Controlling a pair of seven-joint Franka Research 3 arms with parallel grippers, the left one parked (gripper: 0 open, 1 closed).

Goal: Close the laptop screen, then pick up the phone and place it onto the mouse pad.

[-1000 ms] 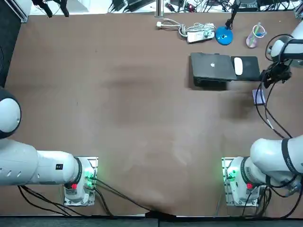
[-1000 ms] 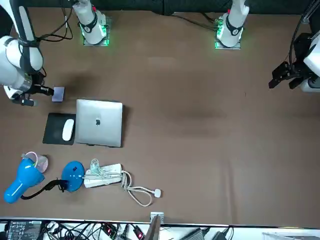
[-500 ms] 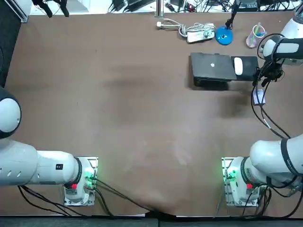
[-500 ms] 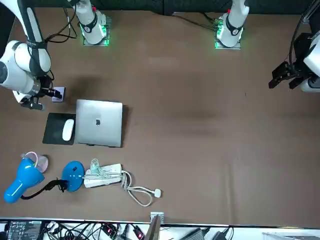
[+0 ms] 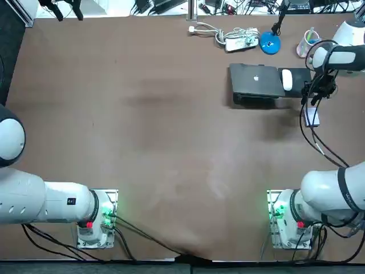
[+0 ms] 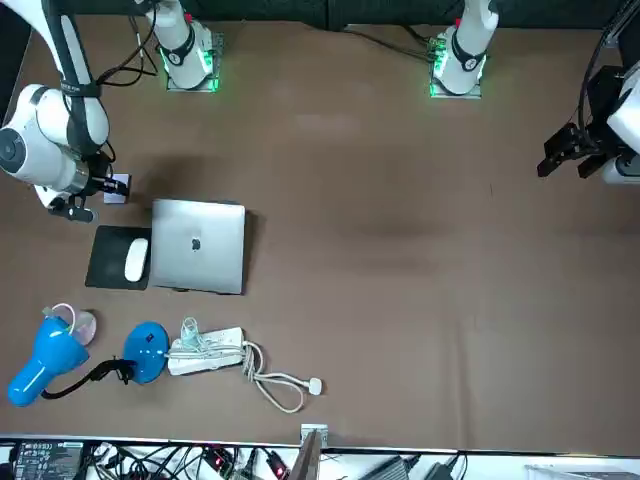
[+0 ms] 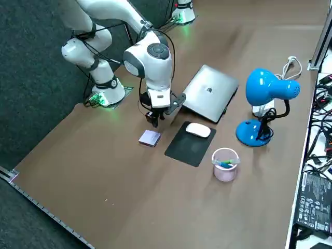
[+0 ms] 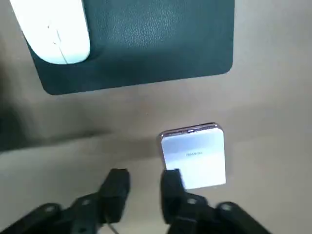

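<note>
Near side of mouse pad (image 8: 161, 44) | phone (image 8: 193, 153) lies flat on tabletop (image 5: 171, 114), apart from mouse pad | tool (image 8: 143, 176) released, empty, just beside phone | phone likely stiff, thin, slick, breakable: pinch across opposite edges | laptop (image 5: 256, 80) shut

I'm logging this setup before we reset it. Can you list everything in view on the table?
closed silver laptop: one, silver, far right part of the table
black rectangular mouse pad: one, black, at the laptop's right
white computer mouse: one, white, on the mouse pad
pale lavender phone: one, lavender, flat on the table, robot-side of the pad
blue desk lamp: one, blue, behind the laptop
white power strip: one, white, far edge
clear plastic cup: one, pinkish, far right corner
right gripper: one, black fingers, open, empty, beside the phone
</note>
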